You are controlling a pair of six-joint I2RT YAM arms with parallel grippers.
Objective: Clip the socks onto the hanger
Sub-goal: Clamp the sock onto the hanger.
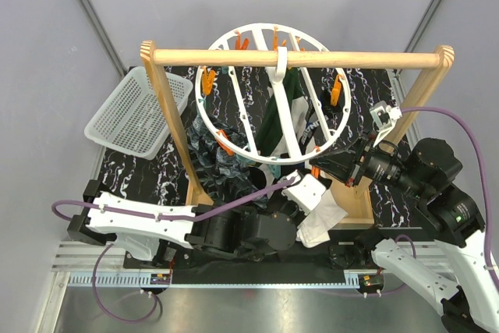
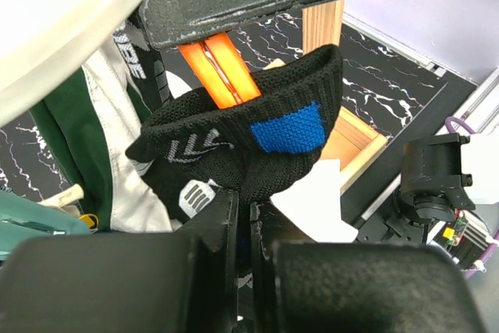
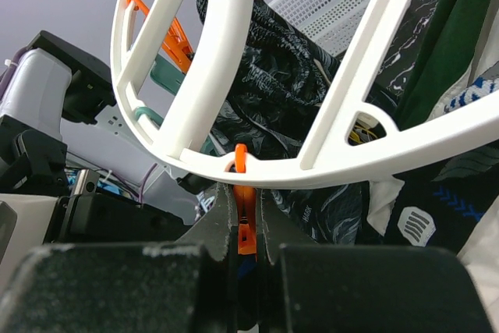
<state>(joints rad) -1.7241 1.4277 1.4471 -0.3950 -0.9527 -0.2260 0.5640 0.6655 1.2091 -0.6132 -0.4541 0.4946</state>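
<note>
The hanger (image 1: pixel 269 157), a white ring with orange pegs, hangs by its hook from the wooden rail. My right gripper (image 3: pixel 245 216) is shut on an orange peg (image 3: pixel 245 228) under the ring's near rim (image 3: pixel 312 169); in the top view it (image 1: pixel 334 165) is at the ring's lower right. My left gripper (image 2: pixel 248 208) is shut on a black sock (image 2: pixel 257 138) with a blue patch, whose top edge lies against that peg (image 2: pixel 220 72). A dark green garment (image 1: pixel 277 115) and a mottled teal-grey one (image 1: pixel 222 161) lie below the ring.
The wooden rail frame (image 1: pixel 296 58) spans the black marbled mat, its posts left and right of the ring. A white mesh basket (image 1: pixel 136 111) sits at the left. A white cloth (image 1: pixel 320 224) lies under the left wrist.
</note>
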